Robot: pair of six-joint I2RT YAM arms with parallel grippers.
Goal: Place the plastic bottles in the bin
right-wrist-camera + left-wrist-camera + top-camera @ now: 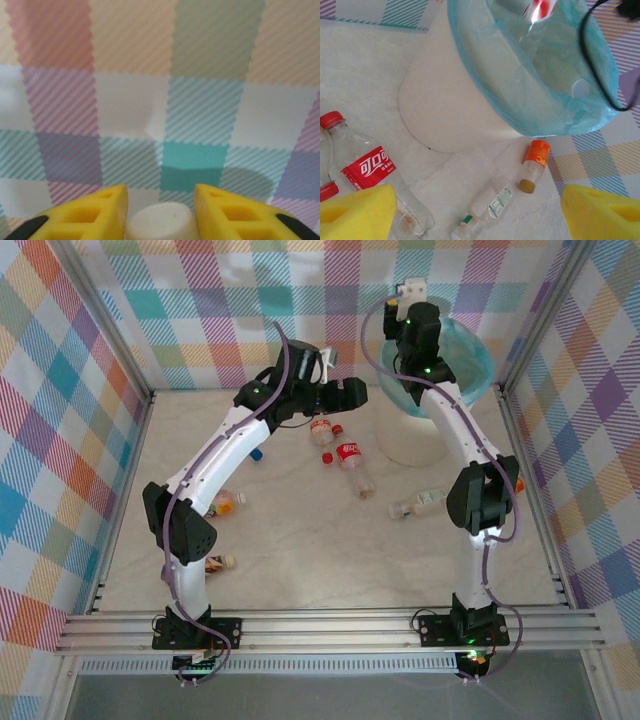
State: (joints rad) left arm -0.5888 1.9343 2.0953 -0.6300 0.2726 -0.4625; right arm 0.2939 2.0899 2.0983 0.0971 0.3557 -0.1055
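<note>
The bin (408, 445) stands at the back right, white, lined with a teal bag (485, 65). My right gripper (411, 290) hangs above it, and a white bottle cap (161, 222) sits between its yellow fingers, touching both. A blurred red-labelled bottle (539, 10) shows over the bin's mouth. My left gripper (480, 220) is open above the table left of the bin. Under it lie a clear green-banded bottle (492, 206), a small orange-labelled one (536, 165) and a red-labelled, red-capped bottle (370, 167).
More bottles lie on the table: a red-capped one (322, 430) under the left wrist, an orange one (228, 502) and another (218, 562) beside the left arm. A blue cap (258, 453) lies nearby. Checked cloth walls close in three sides.
</note>
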